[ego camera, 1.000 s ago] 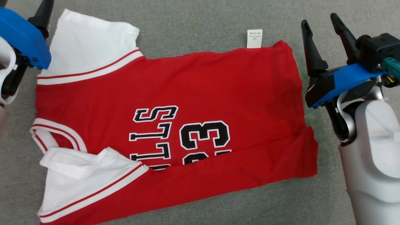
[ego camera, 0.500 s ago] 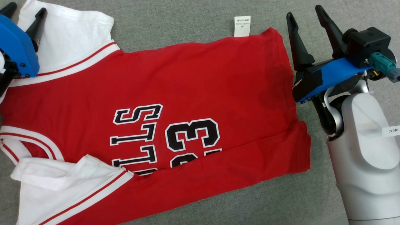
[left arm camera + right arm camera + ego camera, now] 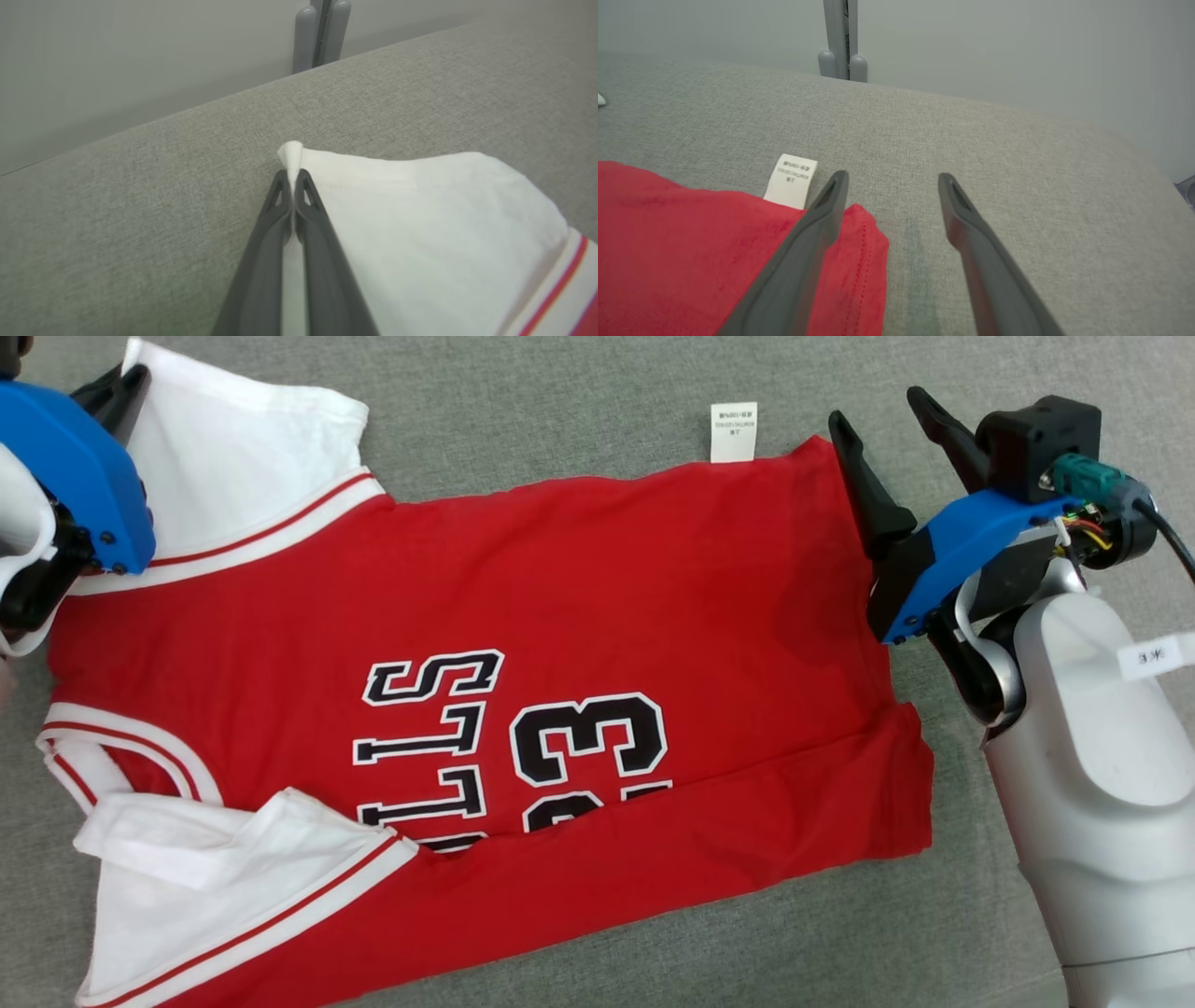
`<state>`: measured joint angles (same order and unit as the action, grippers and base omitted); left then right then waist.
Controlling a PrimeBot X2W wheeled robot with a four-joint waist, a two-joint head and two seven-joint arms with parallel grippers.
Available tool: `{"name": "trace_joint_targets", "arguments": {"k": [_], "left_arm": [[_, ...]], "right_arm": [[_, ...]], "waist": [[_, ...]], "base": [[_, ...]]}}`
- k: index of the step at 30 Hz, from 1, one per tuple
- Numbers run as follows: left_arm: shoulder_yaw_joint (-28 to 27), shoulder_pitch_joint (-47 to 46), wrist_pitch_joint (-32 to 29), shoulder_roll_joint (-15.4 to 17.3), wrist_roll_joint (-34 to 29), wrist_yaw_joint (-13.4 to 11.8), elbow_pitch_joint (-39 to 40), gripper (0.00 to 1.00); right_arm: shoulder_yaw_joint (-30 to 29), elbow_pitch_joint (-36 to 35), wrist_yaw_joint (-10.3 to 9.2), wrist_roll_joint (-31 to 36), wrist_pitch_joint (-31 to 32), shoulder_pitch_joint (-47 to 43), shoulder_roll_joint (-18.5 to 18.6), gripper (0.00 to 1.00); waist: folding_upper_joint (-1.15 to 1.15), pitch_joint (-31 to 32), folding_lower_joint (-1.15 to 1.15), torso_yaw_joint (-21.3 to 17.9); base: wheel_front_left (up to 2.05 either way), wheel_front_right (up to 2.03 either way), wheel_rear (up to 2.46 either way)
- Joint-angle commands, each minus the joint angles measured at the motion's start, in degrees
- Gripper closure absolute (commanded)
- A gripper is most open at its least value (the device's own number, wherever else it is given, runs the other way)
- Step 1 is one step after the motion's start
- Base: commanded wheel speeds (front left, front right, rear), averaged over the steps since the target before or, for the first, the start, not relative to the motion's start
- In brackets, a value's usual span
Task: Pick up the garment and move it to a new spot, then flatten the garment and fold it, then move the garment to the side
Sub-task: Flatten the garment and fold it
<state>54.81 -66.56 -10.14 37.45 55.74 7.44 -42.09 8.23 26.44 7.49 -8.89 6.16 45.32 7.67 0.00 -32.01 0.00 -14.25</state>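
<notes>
The garment point(image 3: 560, 644) is a red jersey with white sleeves and black lettering, lying flat on the grey surface with its near edge folded over. My left gripper point(image 3: 293, 179) is shut on the far corner of the white sleeve point(image 3: 420, 224); a tuft of white cloth sticks out past its tips. In the head view that gripper point(image 3: 126, 383) sits at the top left over the sleeve point(image 3: 243, 448). My right gripper point(image 3: 889, 179) is open at the hem corner point(image 3: 859, 233), its left finger over the red cloth. It stands at the garment's right edge point(image 3: 882, 425).
A white care label point(image 3: 733, 432) pokes out from the far hem, also close to my right fingers as the label point(image 3: 791, 181). The grey padded surface point(image 3: 579, 401) ends at a far edge, with a grey post point(image 3: 840, 42) and a pale wall behind it.
My left gripper has shut on the white sleeve corner; it was open before. The right gripper has tilted in toward the hem corner. The head camera has shifted slightly.
</notes>
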Motion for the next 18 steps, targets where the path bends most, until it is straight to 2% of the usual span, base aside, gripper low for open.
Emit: {"name": "trace_joint_targets", "arguments": {"k": [1, 8, 14, 15, 16, 17, 18], "left_arm": [[0.7, -1.2, 0.9, -0.3, 0.4, 0.1, 0.2, 1.00], [3.9, -2.9, 4.6, -1.1, 1.6, 0.1, 1.1, 1.00], [6.0, -4.2, 6.4, -1.5, 2.6, 0.1, 1.5, 1.00], [6.4, -4.4, 6.8, -1.6, 2.9, 0.1, 1.5, 1.00], [6.6, -4.7, 7.2, -1.7, 2.9, 0.1, 1.6, 1.00], [6.9, -4.9, 7.7, -1.8, 3.3, 0.1, 1.7, 1.00], [7.3, -5.1, 8.1, -1.9, 3.5, 0.1, 1.7, 1.00]], "right_arm": [[0.7, 0.7, 0.01, -0.8, 1.5, 1.0, 0.7, 0.00], [3.4, 4.5, 0.01, -4.0, 9.4, 2.1, 3.8, 0.00], [5.1, 6.3, 0.01, -6.3, 12.0, 2.7, 5.0, 0.00], [5.7, 6.7, 0.01, -6.8, 12.3, 2.7, 5.1, 0.51], [6.0, 7.1, 0.01, -7.2, 12.7, 2.7, 5.2, 0.84], [6.5, 7.6, 0.01, -7.6, 13.1, 2.9, 5.3, 1.00], [6.7, 7.9, 0.00, -8.0, 13.4, 3.1, 5.5, 1.00]], "waist": [[0.00, 0.3, 0.00, 0.3], [0.00, 0.7, 0.00, 2.4], [0.00, 0.4, 0.00, 3.6], [0.00, 0.4, 0.00, 3.8], [0.00, 0.3, 0.00, 4.0], [0.00, 0.3, 0.00, 4.2], [0.00, 0.3, 0.00, 4.3]], "base": [[0.00, 0.00, 0.00], [0.00, 0.00, 0.00], [0.00, 0.00, 0.00], [0.00, 0.00, 0.00], [0.00, 0.00, 0.00], [0.00, 0.00, 0.00], [0.00, 0.00, 0.00]]}}
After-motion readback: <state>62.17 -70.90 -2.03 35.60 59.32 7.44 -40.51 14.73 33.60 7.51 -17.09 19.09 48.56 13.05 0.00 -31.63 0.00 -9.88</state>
